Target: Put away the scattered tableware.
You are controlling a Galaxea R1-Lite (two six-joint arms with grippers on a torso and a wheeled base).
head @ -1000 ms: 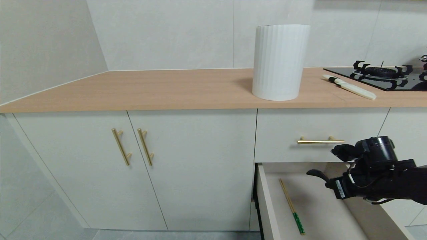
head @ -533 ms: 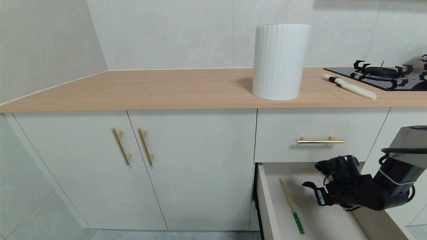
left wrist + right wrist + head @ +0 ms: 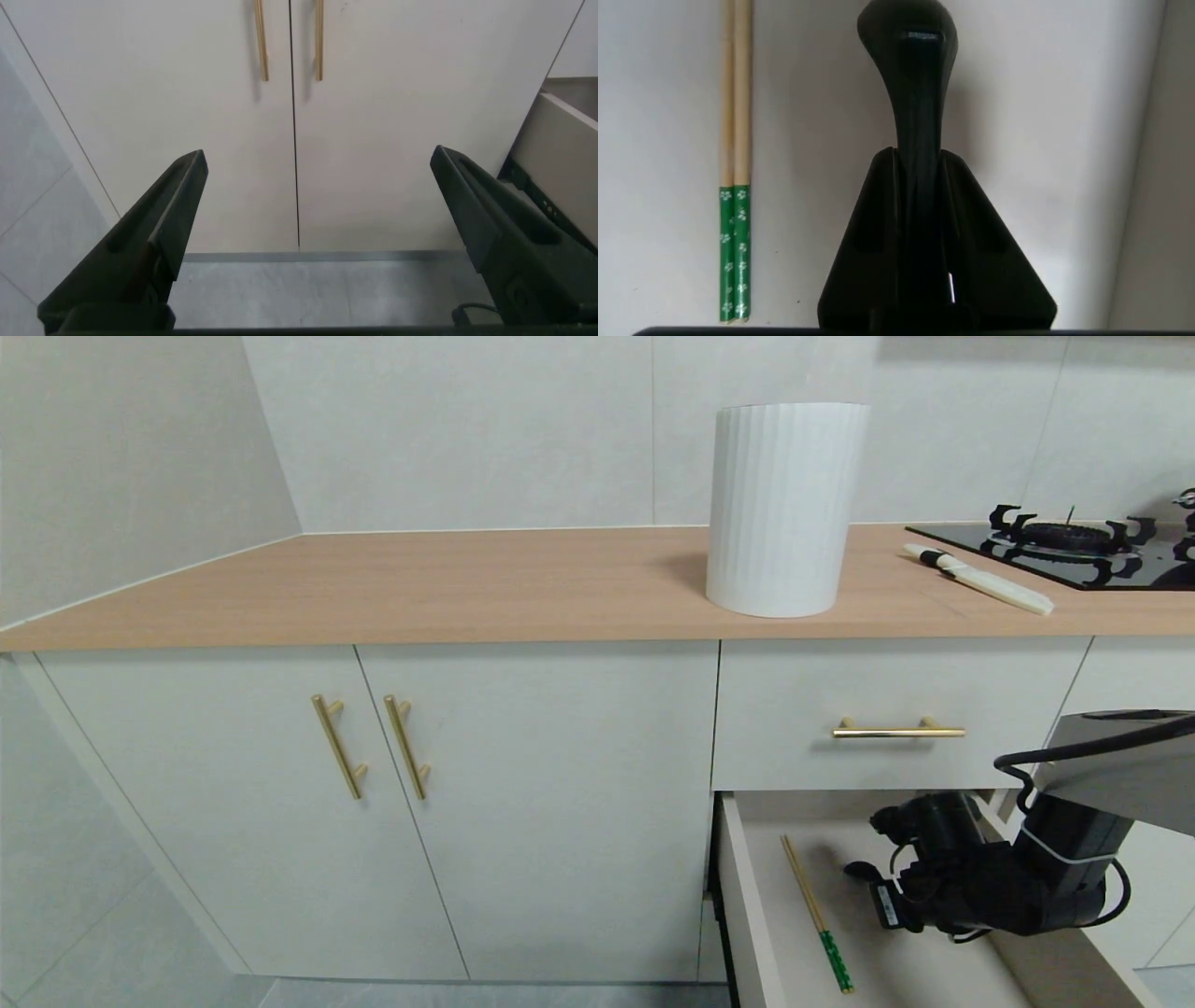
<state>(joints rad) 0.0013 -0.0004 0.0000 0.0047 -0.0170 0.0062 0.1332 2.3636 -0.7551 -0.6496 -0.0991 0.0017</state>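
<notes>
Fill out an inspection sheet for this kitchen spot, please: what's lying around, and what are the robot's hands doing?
Surface: wooden countertop above white cabinet doors.
Job's things: chopsticks lie in the open drawer; white knife lies on the countertop beside the stove; black spoon is held.
Clutter: tall white ribbed container stands on the countertop.
Grippers: right gripper shut on the black spoon, low over the drawer, beside the chopsticks; left gripper open, empty, facing the cabinet doors.
Cables: black cable loops along the right arm.
Surroundings: tiled wall; closed upper drawer.
</notes>
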